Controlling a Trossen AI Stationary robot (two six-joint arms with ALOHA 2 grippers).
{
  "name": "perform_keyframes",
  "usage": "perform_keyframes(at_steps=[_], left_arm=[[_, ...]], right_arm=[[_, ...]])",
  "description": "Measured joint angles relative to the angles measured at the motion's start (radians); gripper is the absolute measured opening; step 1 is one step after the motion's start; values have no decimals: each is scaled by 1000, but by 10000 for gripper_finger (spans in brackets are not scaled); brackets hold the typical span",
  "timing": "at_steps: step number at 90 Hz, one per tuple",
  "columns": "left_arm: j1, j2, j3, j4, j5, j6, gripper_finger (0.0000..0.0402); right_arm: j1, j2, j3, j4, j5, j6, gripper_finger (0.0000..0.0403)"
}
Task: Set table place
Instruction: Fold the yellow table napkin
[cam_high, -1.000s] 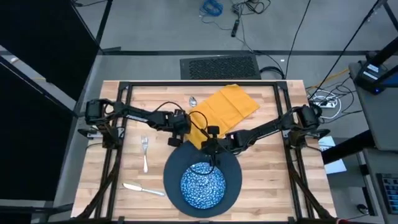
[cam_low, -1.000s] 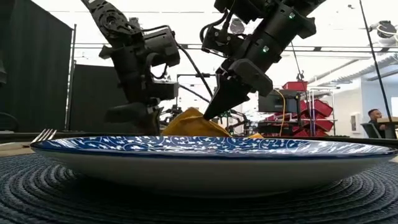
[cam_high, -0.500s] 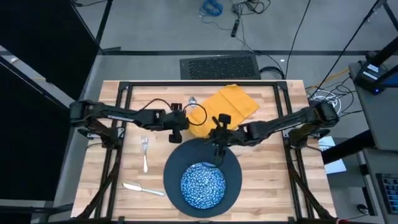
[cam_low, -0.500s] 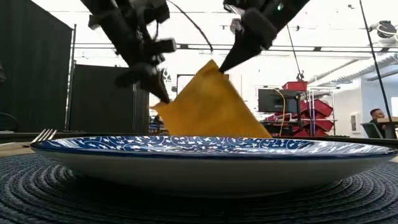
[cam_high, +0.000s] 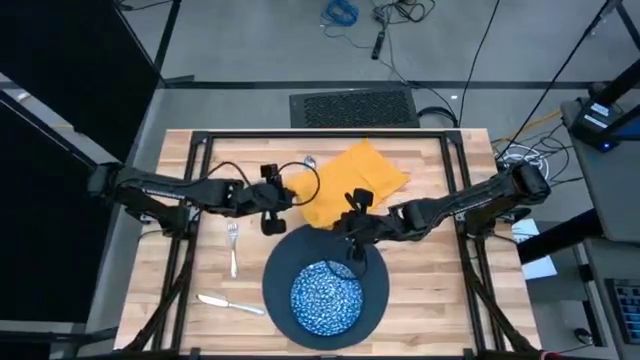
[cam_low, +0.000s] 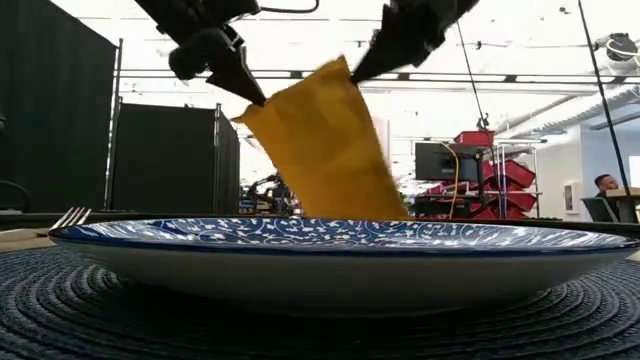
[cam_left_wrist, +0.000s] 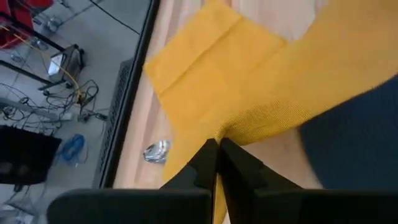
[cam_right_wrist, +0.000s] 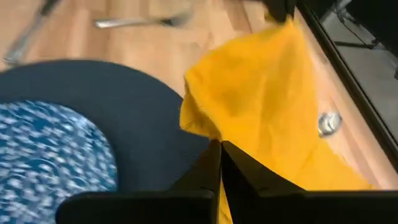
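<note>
The mustard-yellow napkin (cam_high: 350, 178) is raised at its near edge between my two grippers, and its far end rests on the table (cam_high: 430, 265). My left gripper (cam_high: 274, 206) is shut on the napkin's left near corner. My right gripper (cam_high: 351, 222) is shut on the right near corner. In the low view the cloth (cam_low: 325, 150) hangs like a sheet behind the plate's rim, which hides its lower part. The speckled plate (cam_high: 325, 298) sits on the dark round placemat (cam_high: 280, 275) at the near middle. Fork (cam_high: 233, 247) and knife (cam_high: 230, 303) lie left of the plate, and the spoon (cam_high: 310, 162) lies at the far side. My left gripper pinches the napkin's left near corner (cam_left_wrist: 229, 130) between its two fingertips, slanting down from the table's left. That corner (cam_low: 252, 108) is lifted clear and the cloth hangs below it. My right gripper pinches the napkin's right near corner (cam_right_wrist: 210, 132) between its two fingertips, slanting down from the table's right. This corner (cam_low: 342, 68) is the higher one, and the edge between the two holds runs nearly straight.
A black frame (cam_high: 330, 138) runs around the work area on the table. Bare planks (cam_high: 425, 290) lie right of the placemat. Beyond the table's far edge are a floor grille (cam_high: 352, 106) and cables. A person (cam_low: 603, 190) sits far off in the room.
Both grippers have risen and drawn apart, the left toward the table's left edge. The napkin's near edge, bunched low by the plate a second ago, is now lifted high and spread between them. Its far end has stayed on the table.
</note>
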Motion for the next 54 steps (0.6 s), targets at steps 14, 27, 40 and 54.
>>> perform_keyframes(at_steps=[14, 27, 40, 54], left_arm=[[-52, -1, 0, 2, -57, -1, 0], [-42, -1, 14, 83, -86, 48, 0], [11, -1, 53, 153, -79, 106, 0], [100, 39, 67, 201, 4, 131, 0]], right_arm=[[50, -1, 101, -155, 116, 37, 0], [51, 0, 159, -361, 223, 98, 0], [16, 0, 162, -487, 219, 160, 0], [-30, 0, 162, -590, 221, 207, 0]])
